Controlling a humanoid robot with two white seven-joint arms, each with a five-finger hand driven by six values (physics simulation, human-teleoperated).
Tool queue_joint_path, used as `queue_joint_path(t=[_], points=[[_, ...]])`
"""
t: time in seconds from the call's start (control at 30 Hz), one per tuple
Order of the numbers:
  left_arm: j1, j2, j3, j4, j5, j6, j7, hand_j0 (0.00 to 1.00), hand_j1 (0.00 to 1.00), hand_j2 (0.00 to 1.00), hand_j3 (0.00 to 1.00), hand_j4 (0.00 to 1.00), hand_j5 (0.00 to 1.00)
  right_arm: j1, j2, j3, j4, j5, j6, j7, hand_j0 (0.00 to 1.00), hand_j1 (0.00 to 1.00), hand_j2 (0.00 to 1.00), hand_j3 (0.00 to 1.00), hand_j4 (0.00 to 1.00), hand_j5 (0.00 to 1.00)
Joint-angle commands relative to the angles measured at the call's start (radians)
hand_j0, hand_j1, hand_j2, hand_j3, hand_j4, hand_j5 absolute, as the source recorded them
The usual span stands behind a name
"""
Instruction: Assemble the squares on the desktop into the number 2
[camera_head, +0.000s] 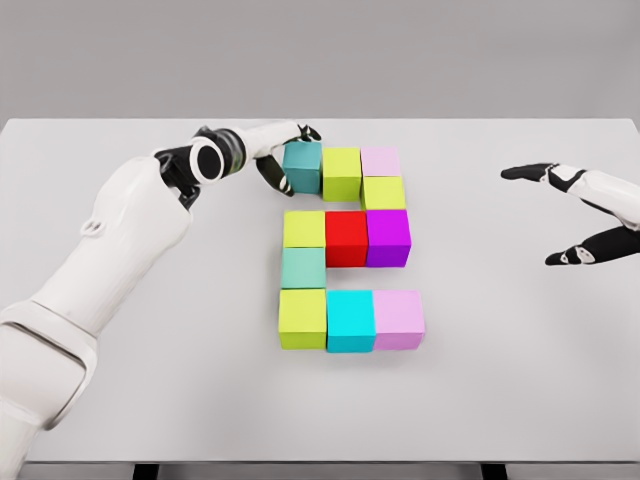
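Head view: the left robot hand (285, 150) is closing its fingers around the teal cube (302, 167), which is sitting on the white tabletop (120, 400) at the top-left corner of a block figure, touching the lime cube (341, 172) to its right. Below it, further cubes, including the red cube (346, 238) in the middle row and the cyan cube (351, 320) in the bottom row, are forming a 2-like shape. The right robot hand (575, 215) is hovering well apart at the right edge, fingers spread and holding nothing.
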Motion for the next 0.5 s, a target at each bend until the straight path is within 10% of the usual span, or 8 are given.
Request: queue_joint_path(t=[0.0,0.47], points=[[0.0,0.001,0.002,-0.004,0.001,-0.001,0.0,0.93,0.93,0.93,0.93,0.93,0.93,0.002,-0.003,-0.001,-0.002,-0.004,0.003,0.0,1.0,1.0,1.0,1.0,1.0,1.0],[0.003,0.002,0.002,-0.005,0.004,-0.006,-0.001,0.93,0.93,0.93,0.93,0.93,0.93,0.017,-0.003,-0.004,-0.005,0.0,0.003,0.0,1.0,1.0,1.0,1.0,1.0,1.0]])
